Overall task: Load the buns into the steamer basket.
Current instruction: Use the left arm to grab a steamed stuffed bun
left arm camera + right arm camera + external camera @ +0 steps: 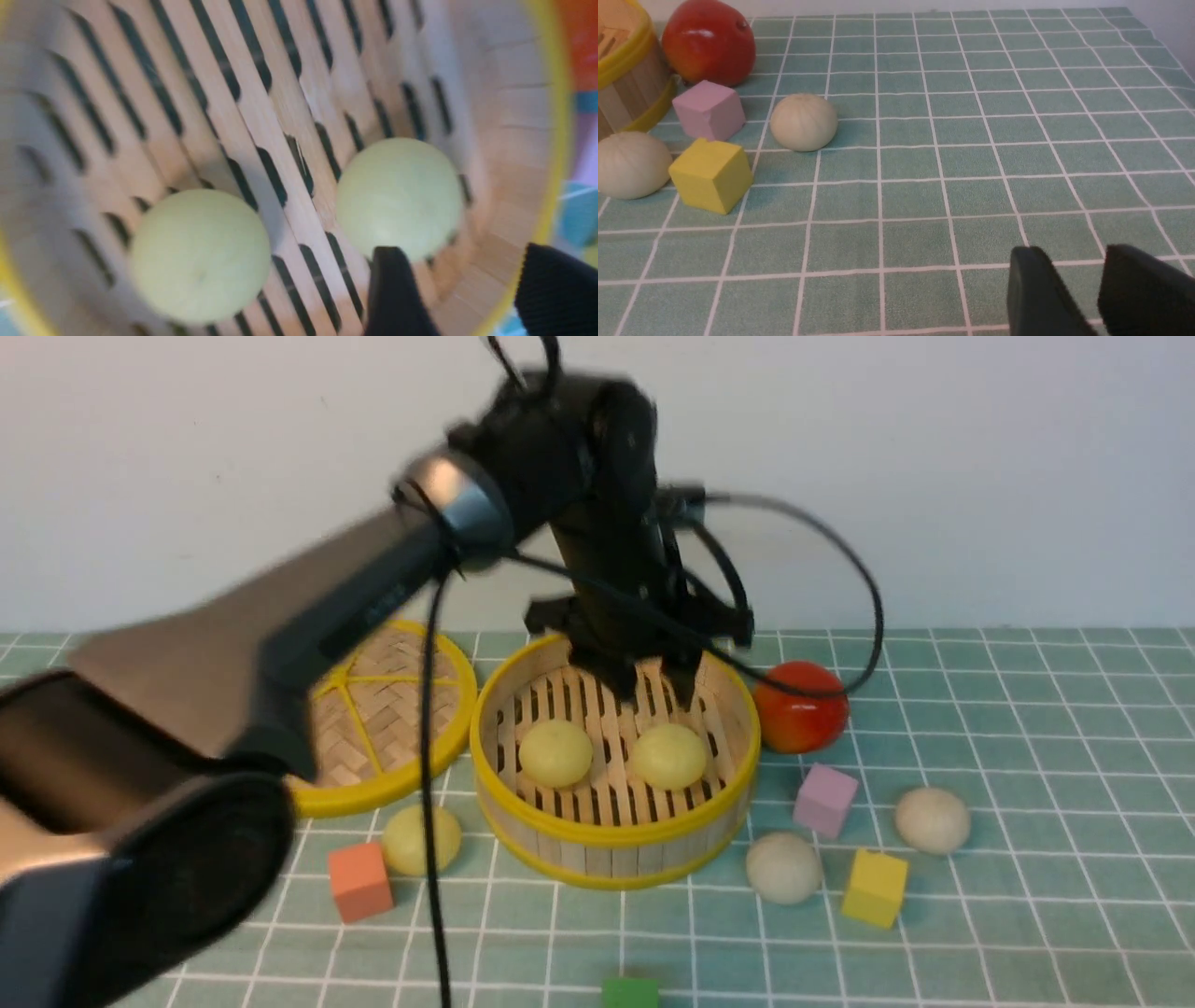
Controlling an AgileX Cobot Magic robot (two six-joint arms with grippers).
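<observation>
Just under the left gripper (653, 695), jaws wide and empty, a bun (667, 756) lies in the steamer basket (607, 837); better to rise straight up.

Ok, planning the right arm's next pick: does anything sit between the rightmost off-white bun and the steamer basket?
Yes. The pink cube sits roughly between that off-white bun and the steamer basket, near its wall. The yellow cube lies just off that line, toward the robot. Carried above them, the bun would probably clear both.
</observation>
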